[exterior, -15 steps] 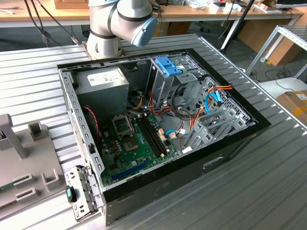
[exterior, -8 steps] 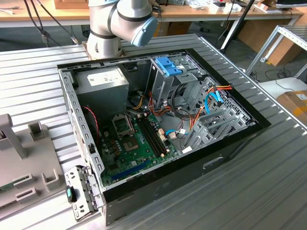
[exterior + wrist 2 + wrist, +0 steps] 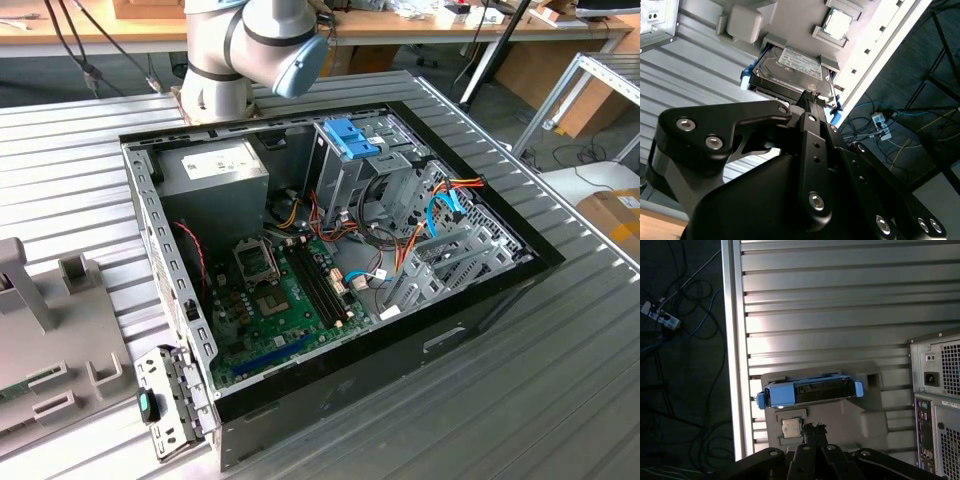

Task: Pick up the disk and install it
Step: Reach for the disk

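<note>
The disk (image 3: 810, 391) stands on its edge in a slot of a grey holder (image 3: 860, 415), its blue side rails facing the first wrist camera. In the second wrist view the disk (image 3: 790, 70) shows its dark top and white label, with blue tabs at both ends. My gripper (image 3: 815, 430) hangs above the holder, apart from the disk, and nothing is held. Its black body (image 3: 805, 175) covers the near part of the second wrist view. The open computer case (image 3: 340, 260) lies on the ribbed metal table (image 3: 560, 380), with a silver drive cage (image 3: 345, 165) inside.
A small square chip (image 3: 791, 427) sits in the holder beside the disk. The case's rear panel (image 3: 940, 390) stands close to the holder. The table edge (image 3: 732, 365) drops to a floor with cables. The arm's base (image 3: 235, 70) is behind the case.
</note>
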{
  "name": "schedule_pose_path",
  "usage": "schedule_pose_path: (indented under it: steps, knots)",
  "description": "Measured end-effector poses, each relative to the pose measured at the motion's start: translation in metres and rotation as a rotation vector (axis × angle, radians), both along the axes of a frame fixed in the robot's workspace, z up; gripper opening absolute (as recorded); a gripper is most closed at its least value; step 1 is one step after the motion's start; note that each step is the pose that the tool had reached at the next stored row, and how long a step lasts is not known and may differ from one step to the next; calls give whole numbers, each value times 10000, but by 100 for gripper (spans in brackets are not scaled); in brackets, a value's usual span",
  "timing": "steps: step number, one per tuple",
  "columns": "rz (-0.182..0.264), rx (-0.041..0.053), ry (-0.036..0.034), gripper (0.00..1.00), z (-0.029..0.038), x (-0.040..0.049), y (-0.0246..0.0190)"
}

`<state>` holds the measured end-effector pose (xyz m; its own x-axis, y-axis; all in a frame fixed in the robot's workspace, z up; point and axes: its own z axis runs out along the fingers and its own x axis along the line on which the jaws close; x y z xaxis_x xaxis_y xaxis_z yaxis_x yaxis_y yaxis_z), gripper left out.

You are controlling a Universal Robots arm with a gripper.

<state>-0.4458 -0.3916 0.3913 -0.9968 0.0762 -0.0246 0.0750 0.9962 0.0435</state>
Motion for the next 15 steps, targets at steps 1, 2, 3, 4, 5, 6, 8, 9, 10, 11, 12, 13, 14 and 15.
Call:
schedule_pose_path:
  steps: [1, 2, 3, 4, 5, 6, 8, 9, 10, 11, 12, 13, 14, 15]
  knots:
    - [1, 0, 0, 11, -2, -8, 16]
    - [0, 1, -1, 11, -4, -20, 34]
    - [-1, 0, 0, 11, -5, -38, 55]
    - [0, -3, 2, 11, -9, -77, 112]
    - [1, -11, 3, 11, -15, -96, 151]
    - [0, -25, 3, 11, -26, -114, 179]
    - [-1, -60, 22, 11, -44, -146, 202]
    - [-1, -77, 29, 11, -51, -154, 205]
    - [0, -88, 32, 11, -58, -160, 207]
    - [3, -100, 34, 11, -70, -169, 216]
    - [21, -122, 37, 11, -77, -172, 226]
    - [100, -167, 34, 11, -95, -175, 254]
    - [107, -184, 43, 11, -112, -177, 253]
    - [106, -203, 61, 11, -126, -179, 254]
